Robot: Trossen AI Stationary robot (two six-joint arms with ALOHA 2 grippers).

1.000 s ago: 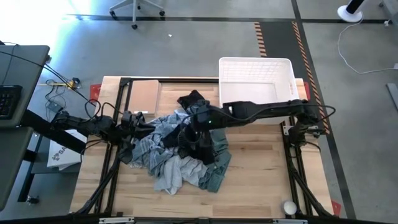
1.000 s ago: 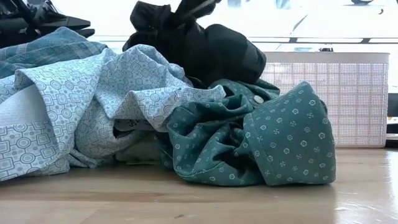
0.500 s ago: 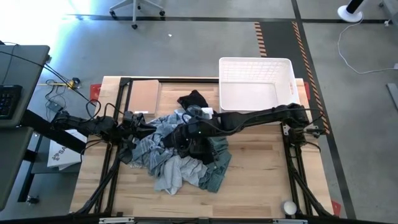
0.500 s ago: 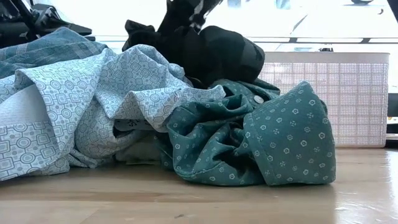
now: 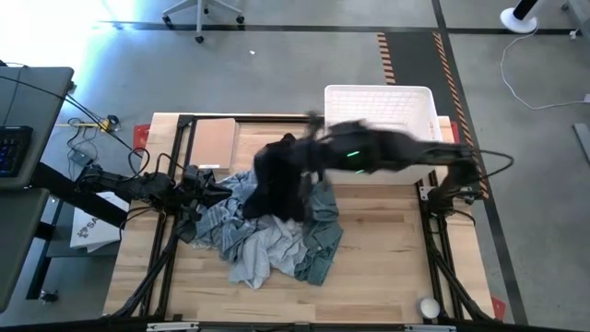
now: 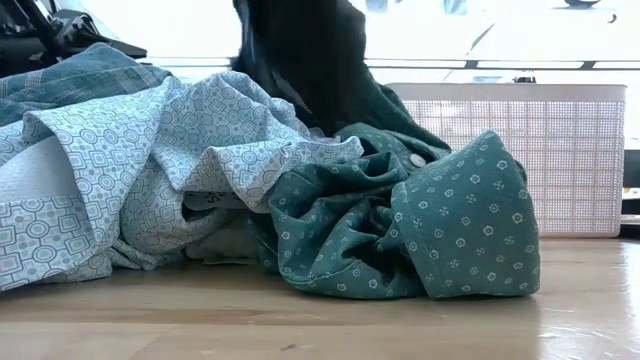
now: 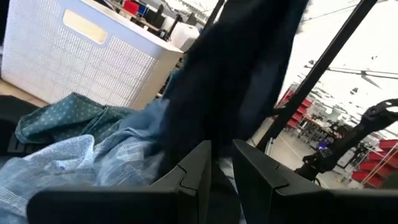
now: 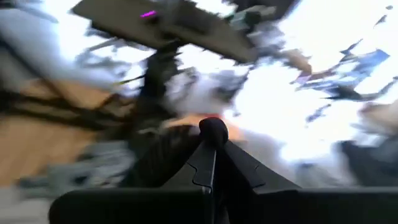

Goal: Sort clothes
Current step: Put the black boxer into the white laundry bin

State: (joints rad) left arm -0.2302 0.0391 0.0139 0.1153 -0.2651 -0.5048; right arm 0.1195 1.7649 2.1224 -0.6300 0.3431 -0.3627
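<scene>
A pile of clothes lies mid-table: a white grey-patterned garment (image 6: 130, 170), a blue-grey plaid one (image 5: 217, 221) and a dark green dotted one (image 6: 420, 220). Above the pile, a black garment (image 5: 277, 180) hangs stretched from my raised right gripper (image 5: 312, 145), which is shut on it. My left gripper (image 7: 221, 177) rests level at the pile's left edge (image 5: 198, 180), its fingers a narrow gap apart. My right gripper pinches a bunch of the black garment's upper end (image 8: 213, 130) between its fingertips. The garment (image 6: 300, 60) hangs long below the gripper. Its lower end (image 5: 277, 210) still lies on the pile, behind the green garment.
A white slatted basket (image 5: 380, 120) stands at the table's far right, just behind the lifted garment. A brown board (image 5: 214, 143) lies at the far left. Bare wood (image 5: 387, 267) shows toward the near edge and the right.
My right gripper has taken hold of the black garment in the pile and risen fast, moving toward the far edge and the basket. The garment's top has been drawn up into a long hanging shape. The other clothes have stayed put.
</scene>
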